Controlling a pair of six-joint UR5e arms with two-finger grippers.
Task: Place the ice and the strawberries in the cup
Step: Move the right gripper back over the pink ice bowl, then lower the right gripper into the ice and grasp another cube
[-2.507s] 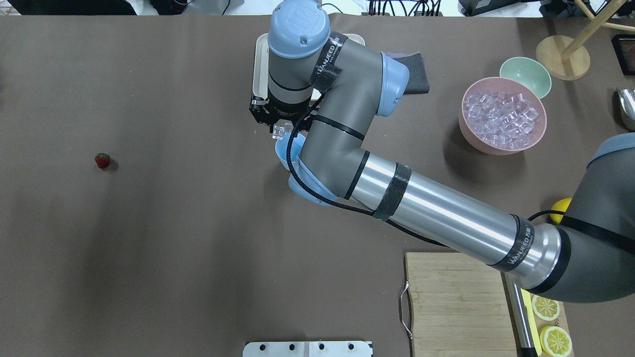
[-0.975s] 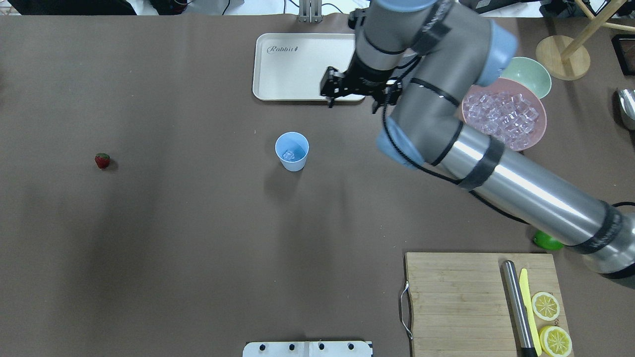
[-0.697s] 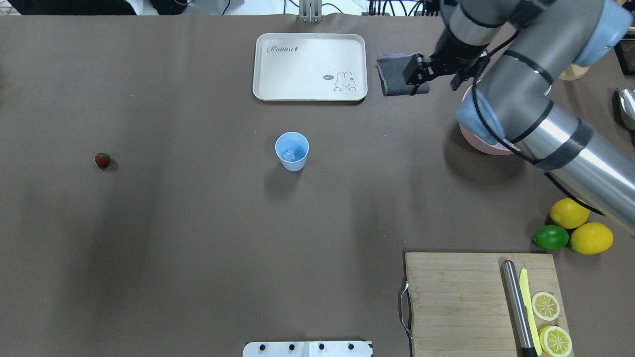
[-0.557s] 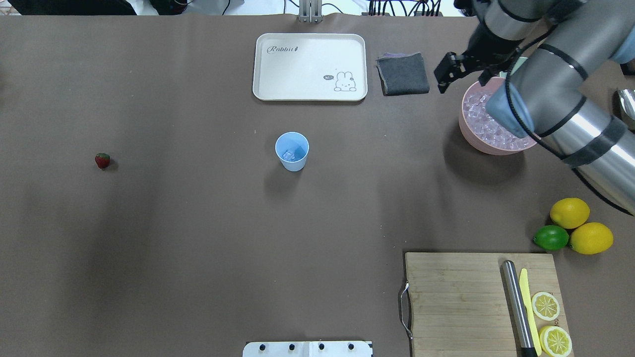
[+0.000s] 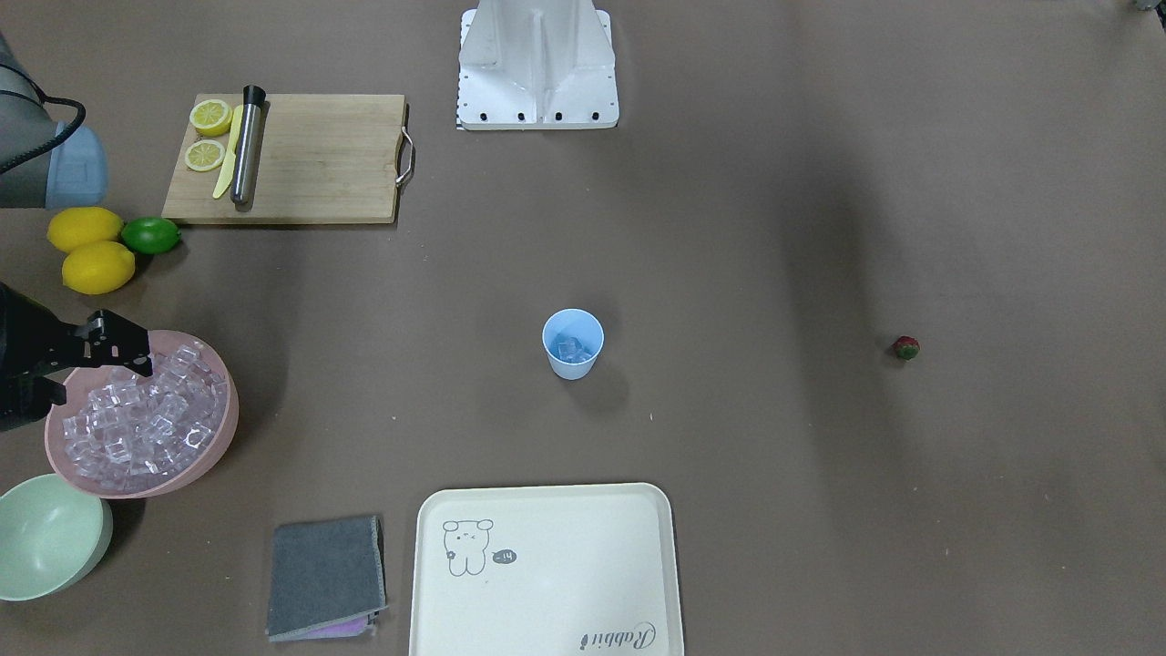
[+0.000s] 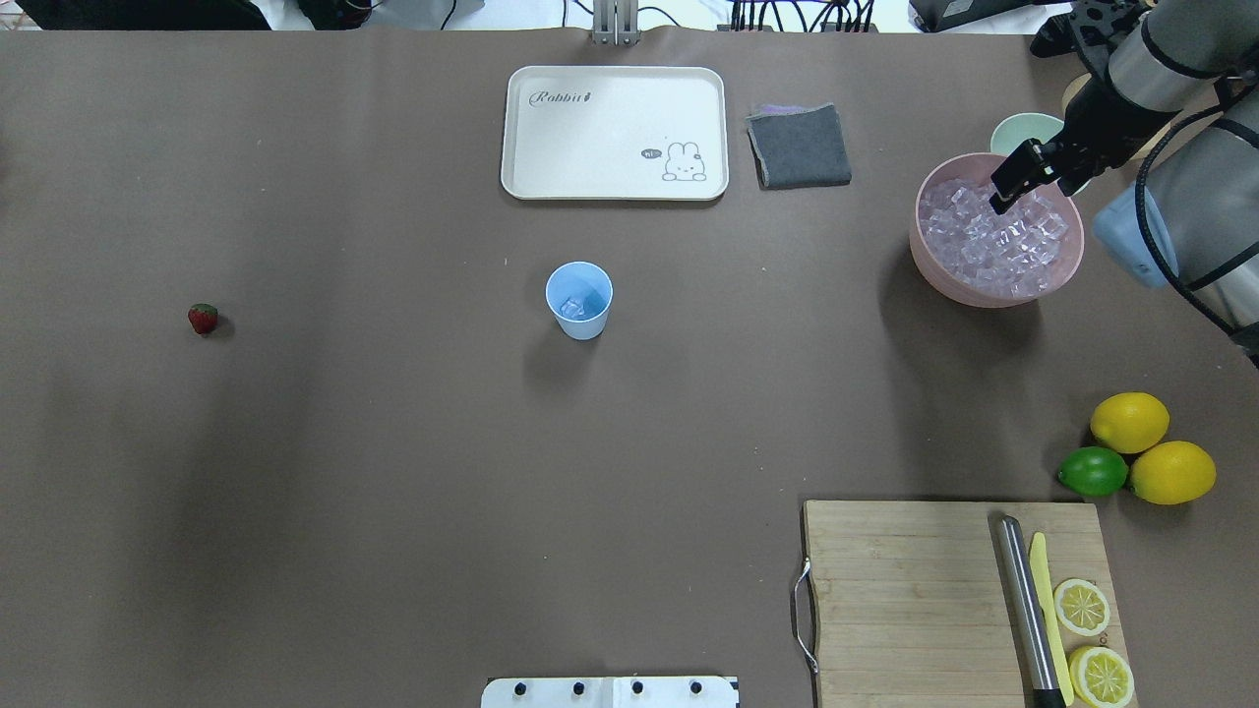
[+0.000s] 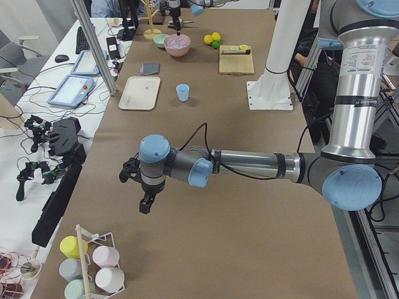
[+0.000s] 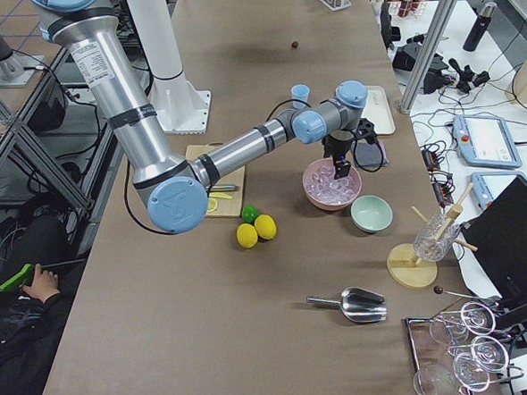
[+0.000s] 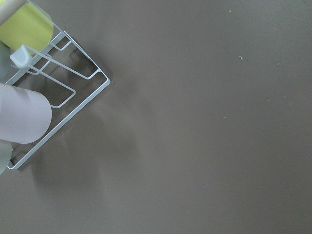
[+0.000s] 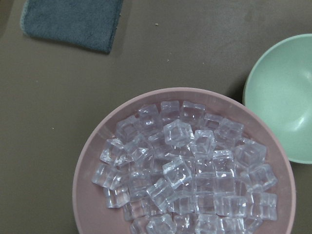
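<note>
The light-blue cup (image 6: 579, 300) stands mid-table with an ice cube (image 6: 573, 308) inside; it also shows in the front view (image 5: 573, 344). The pink bowl (image 6: 920, 258) at the right holds many ice cubes (image 6: 993, 241), which the right wrist view (image 10: 185, 170) shows from straight above. My right gripper (image 6: 1028, 182) hovers over that bowl, open and empty, and shows in the front view (image 5: 96, 378). The strawberry (image 6: 203, 319) lies alone far left. My left gripper (image 7: 144, 202) shows only in the exterior left view, beyond the table's left part; it looks empty, but I cannot tell whether it is open or closed.
A pale-green bowl (image 6: 1023, 133) sits just behind the pink bowl. A cream tray (image 6: 615, 133) and a grey cloth (image 6: 799, 146) lie at the back. A cutting board (image 6: 905, 600), two lemons and a lime (image 6: 1092, 471) are front right. A cup rack (image 9: 29, 97) is below the left wrist.
My right gripper held an ice cube over the cup, let it go into the cup, then swung right and now hovers over the pink bowl. The strawberry and cup have not moved.
</note>
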